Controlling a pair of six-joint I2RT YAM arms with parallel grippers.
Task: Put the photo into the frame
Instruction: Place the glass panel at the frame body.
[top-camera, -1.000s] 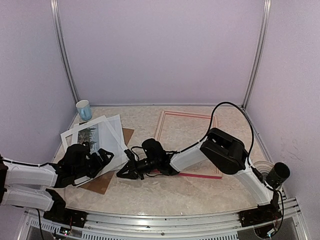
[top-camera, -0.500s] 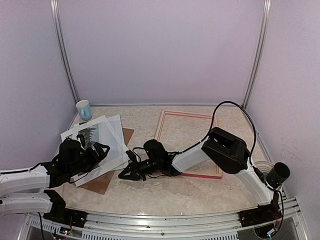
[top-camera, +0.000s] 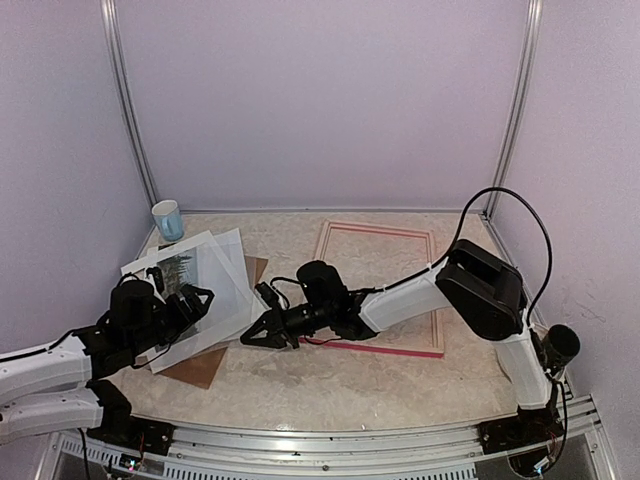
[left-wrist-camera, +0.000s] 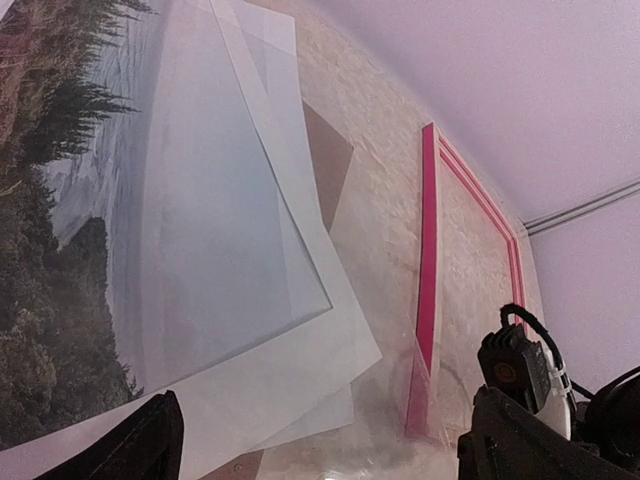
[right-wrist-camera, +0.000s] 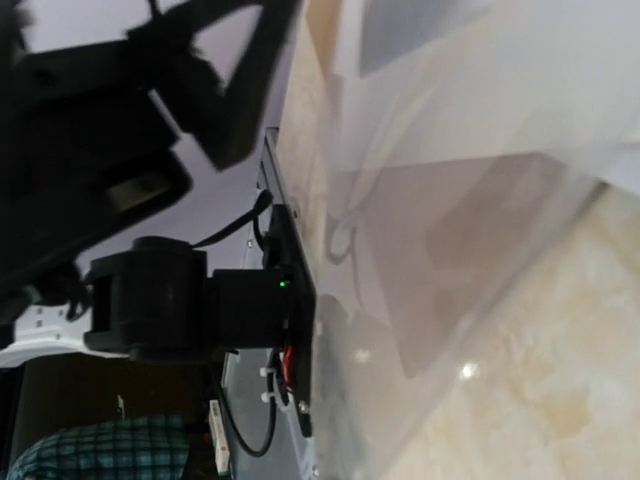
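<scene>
Left end effector (top-camera: 192, 308) hangs with its jaws spread wide and empty over the near edge of a loose pile of sheets on the left of the desk (top-camera: 330, 390). Beside it, the right end effector (top-camera: 250, 338) is low over the desk with its fingers pressed together; whether it pinches anything cannot be told. Within the pile lies the photo (top-camera: 180, 268), partly covered by pale sheets (top-camera: 228, 290), all on a brown board (top-camera: 200, 365). Further right, apart from the pile, the pink frame (top-camera: 375, 227) lies flat. A blue cup (top-camera: 168, 220) stands at the far left corner.
</scene>
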